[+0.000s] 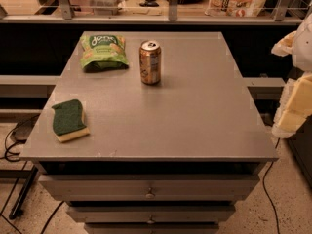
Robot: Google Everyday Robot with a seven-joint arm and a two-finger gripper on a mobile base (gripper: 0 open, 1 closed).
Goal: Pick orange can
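The orange can stands upright on the grey table top, toward the far side and a little left of the middle. It is orange-bronze with a silver top and pale markings. My gripper shows as pale cream shapes at the right edge of the view, beyond the table's right edge. It is well to the right of the can and does not touch it.
A green snack bag lies just left of the can at the far left. A green-and-yellow sponge lies near the front left edge. Drawers are under the table top. A shelf rail with clutter runs behind. Cables lie on the floor at left.
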